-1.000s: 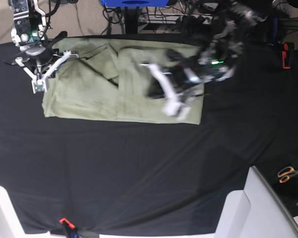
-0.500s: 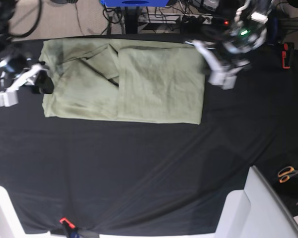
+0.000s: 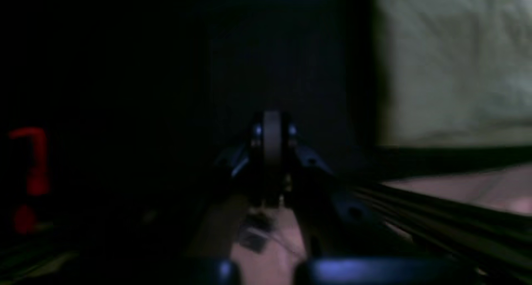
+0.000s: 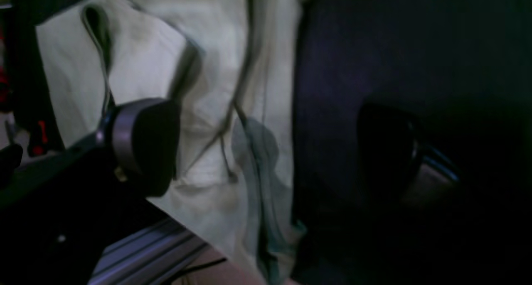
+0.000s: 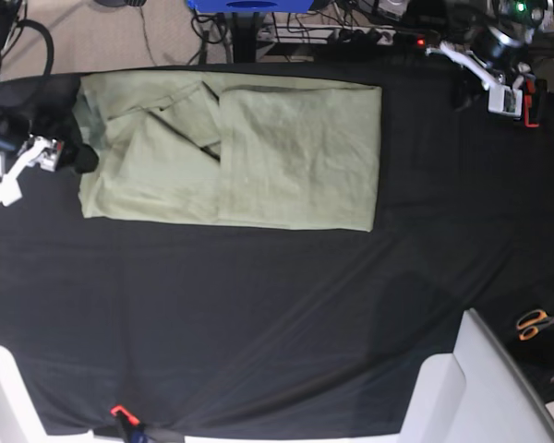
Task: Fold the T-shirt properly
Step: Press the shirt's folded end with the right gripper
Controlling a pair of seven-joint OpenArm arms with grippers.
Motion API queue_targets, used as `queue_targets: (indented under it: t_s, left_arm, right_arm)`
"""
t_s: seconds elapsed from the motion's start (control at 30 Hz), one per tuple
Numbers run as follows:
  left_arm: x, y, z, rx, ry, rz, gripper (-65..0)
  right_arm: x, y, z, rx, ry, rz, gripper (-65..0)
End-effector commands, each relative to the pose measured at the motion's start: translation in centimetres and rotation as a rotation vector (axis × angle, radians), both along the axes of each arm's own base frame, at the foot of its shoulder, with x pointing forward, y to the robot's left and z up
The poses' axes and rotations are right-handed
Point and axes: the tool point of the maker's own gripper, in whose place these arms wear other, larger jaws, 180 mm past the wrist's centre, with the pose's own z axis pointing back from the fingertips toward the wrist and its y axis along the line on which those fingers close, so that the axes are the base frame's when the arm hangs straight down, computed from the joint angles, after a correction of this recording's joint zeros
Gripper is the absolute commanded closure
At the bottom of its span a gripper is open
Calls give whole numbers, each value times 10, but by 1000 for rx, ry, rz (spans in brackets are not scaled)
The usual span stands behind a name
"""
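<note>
The pale sage-green T-shirt lies folded into a flat rectangle on the black table cloth, at the back of the table. My right gripper is open at the shirt's left edge. In the right wrist view one pad hangs over the shirt and the other over black cloth; it holds nothing. My left gripper is off the shirt at the back right corner. In the left wrist view its fingers are pressed together and empty, with the shirt off to the upper right.
A red clamp sits at the table's right edge beside my left gripper. Orange-handled scissors lie at the far right. A white panel stands at the front right, another at the front left. A small red clamp is on the front edge.
My left gripper has left the shirt's right part and moved up to the back right corner. My right gripper has opened beside the shirt's left edge.
</note>
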Motion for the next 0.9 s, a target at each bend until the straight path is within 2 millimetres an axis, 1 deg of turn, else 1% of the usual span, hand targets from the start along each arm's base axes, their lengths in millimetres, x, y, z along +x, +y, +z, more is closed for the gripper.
queue_targets:
  t_s: [0.0,0.03,0.1,0.13,0.17,0.27,0.37,0.43,0.5,0.53,0.6,0.63,0.7,0.77,0.8,0.83,0.87]
  left_arm:
    - [2,6,11,-2,-42,10,0]
    - [-2,4,11,-21,-46,10,0]
    - [-1,0,11,-54,-63,11,0]
    - [-3,2,8,-65,-57,19,0]
    - [-6,3,4,-71,-41,25,0]
    - [-4,12,-5,-76,-9,65,0]
    - [2,22,-4,-67,-12,108,0]
    - [1,23,-5,-66,0,115,0]
    - [1,20,-6,-69,7,109,0]
    - [1,20,-6,-71,7,110,0]
    - [0,20,-8,-74,12,111,0]
    - [-1,20,-9,-75,13,112,0]
    - [-1,20,-9,-75,13,112,0]
    - [-2,20,-9,-76,16,113,0]
    - [-2,20,-10,-76,17,113,0]
    - [-2,20,-10,-76,17,113,0]
    - [-2,20,-9,-75,17,114,0]
  right_arm:
    - [-9,2,-6,-18,43,41,-650]
    - [-13,11,-9,-11,54,62,-650]
    - [-19,34,-15,22,71,96,-650]
    - [-29,42,-20,35,93,112,-650]
    - [-34,49,-22,41,103,127,-650]
    - [-48,79,-21,63,101,192,-650]
    - [-52,94,-19,72,91,231,-650]
    - [-52,97,-19,76,91,231,-642]
    - [-50,96,-19,74,88,230,-596]
    - [-45,95,-17,72,78,229,-573]
    - [-39,95,-15,70,66,229,-548]
    - [-39,94,-16,71,71,226,-543]
    - [-31,89,-18,68,73,221,-539]
    - [-28,85,-22,74,90,205,-530]
    - [-27,83,-24,77,91,193,-510]
    - [-25,83,-26,81,90,183,-473]
    - [-24,78,-27,76,90,172,-410]
